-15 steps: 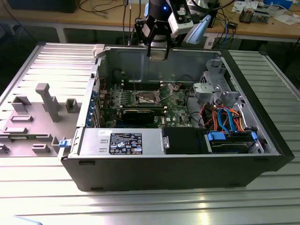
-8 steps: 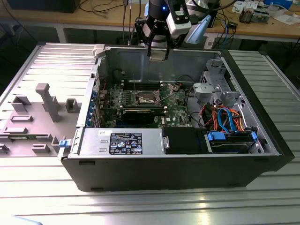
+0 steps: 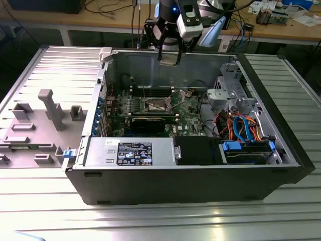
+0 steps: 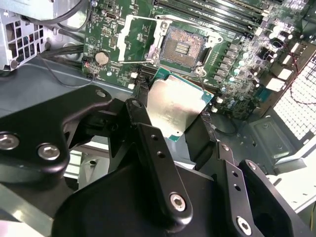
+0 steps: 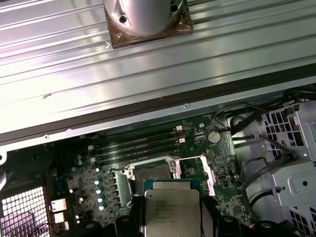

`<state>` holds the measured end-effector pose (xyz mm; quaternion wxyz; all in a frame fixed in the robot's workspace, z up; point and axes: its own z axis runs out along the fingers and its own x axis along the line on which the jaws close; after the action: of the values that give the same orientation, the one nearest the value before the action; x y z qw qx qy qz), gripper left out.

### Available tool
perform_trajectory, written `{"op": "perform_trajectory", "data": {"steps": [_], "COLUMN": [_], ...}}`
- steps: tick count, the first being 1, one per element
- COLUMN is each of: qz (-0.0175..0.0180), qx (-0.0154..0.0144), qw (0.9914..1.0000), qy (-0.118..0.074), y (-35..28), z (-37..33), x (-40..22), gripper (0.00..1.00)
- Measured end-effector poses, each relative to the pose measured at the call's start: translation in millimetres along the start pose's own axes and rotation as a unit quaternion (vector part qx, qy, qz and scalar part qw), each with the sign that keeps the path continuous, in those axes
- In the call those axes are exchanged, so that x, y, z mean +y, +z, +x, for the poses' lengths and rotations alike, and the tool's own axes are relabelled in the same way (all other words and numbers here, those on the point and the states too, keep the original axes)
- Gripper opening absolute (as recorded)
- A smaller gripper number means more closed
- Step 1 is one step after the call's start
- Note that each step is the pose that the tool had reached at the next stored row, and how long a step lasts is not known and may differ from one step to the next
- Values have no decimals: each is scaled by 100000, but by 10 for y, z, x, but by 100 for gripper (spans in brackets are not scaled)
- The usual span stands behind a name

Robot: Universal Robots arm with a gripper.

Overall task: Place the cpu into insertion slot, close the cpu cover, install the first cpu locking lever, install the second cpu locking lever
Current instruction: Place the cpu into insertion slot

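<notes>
The pincer (image 4: 172, 126) is closed on the cpu (image 4: 177, 98). One of its black fingers (image 4: 148, 138) presses on each of two opposite edges, and the gap between them is just as wide as the chip. The cpu's shiny grey top faces the camera, and a thin green rim peeks out round it. The chip is almost square, so it has no real long side. It looks flat and level. In the first wrist view the cpu (image 5: 172, 210) has edges that run close to the same way as the sides of the slot below it.

Past the chip lies the green board. The insertion slot (image 4: 182, 47) is bare, and its dark middle shows. The cpu cover (image 4: 134, 39) is swung open and sits just beside the slot, so green board shows through its cut-out middle.

In the exterior view the pincer (image 3: 169, 50) holds the cpu (image 3: 169, 58) up in the air near the top of the far wall of the computer case (image 3: 100, 186). That is well apart from the insertion slot (image 3: 154, 104) down on the board. The case lies open on a ribbed metal tabletop (image 3: 150, 221).

So the job looks to be in its first step. The chip is carried but not yet in the slot, and the cover is not yet closed. To finish this step the chip would likely need to go down flat, square to the slot's rim, and softly.
</notes>
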<state>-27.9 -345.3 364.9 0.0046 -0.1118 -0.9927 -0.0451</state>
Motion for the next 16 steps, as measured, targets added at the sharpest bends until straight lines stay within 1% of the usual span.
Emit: {"op": "perform_trajectory", "data": {"steps": [5,14,16], "qz": [-35,-36,-43], "qx": [-162,-182,-214], "qw": [99983,99979,99971], "qy": [1827,2053,2383], "y": [7,8,9], "z": [0,0,0], "x": [-1,-1,-1], "gripper": [54,54,54]}}
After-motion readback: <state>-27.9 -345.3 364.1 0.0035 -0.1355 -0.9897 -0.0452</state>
